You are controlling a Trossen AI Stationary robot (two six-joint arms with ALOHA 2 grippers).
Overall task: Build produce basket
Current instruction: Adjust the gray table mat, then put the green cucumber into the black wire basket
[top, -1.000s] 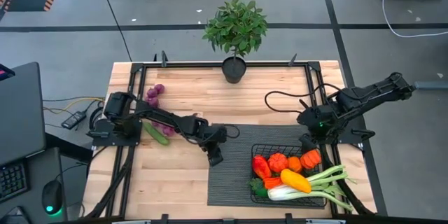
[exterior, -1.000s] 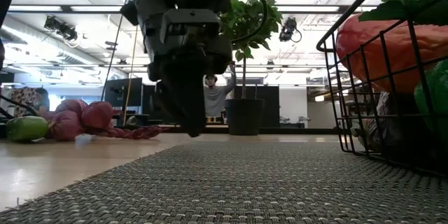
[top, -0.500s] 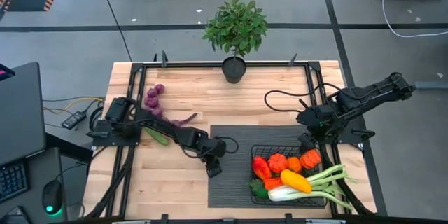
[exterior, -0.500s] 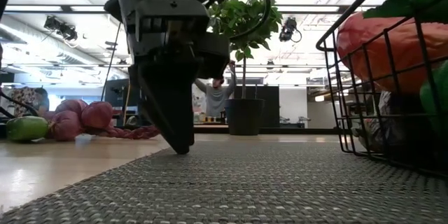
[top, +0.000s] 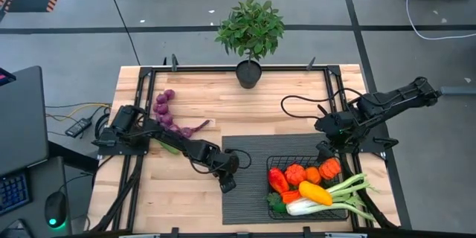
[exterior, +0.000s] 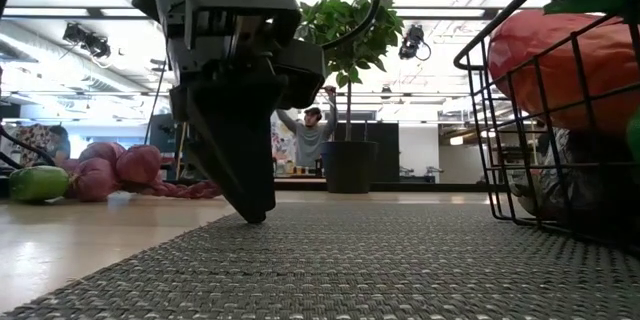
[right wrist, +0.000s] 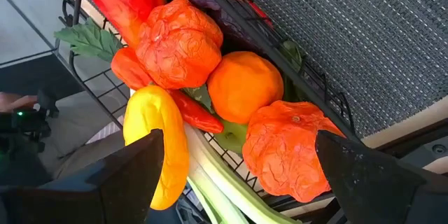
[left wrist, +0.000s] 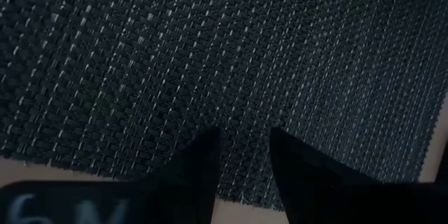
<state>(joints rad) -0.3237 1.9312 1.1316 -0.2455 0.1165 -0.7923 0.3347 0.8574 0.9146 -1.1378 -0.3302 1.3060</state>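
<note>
The left tool [top: 227, 185] stood with its tips down on the dark ribbed mat [top: 249, 149], just inside the mat's edge, with bare weave running from it to the black wire-mesh basket [top: 278, 158]. Its fingers [left wrist: 196, 175] were parted by a narrow gap and pinched nothing. The left arm reached low and slantwise across the wooden table [top: 201, 97] from its base, wrist bent downward. Behind that tool, back along its arm, lay the purple onions [top: 165, 104] and a green cucumber [top: 165, 144] on bare wood. The basket sat at the mat's far end from the left tool, filled with a red pepper [top: 277, 178], orange vegetables [top: 296, 172], a yellow pepper [top: 314, 192] and a leek [top: 346, 197] jutting over its rim. The right tool [right wrist: 238, 175] hung spread wide just above the basket's produce, its arm folded back. A potted plant [top: 249, 33] stood at the table's rear edge.
</note>
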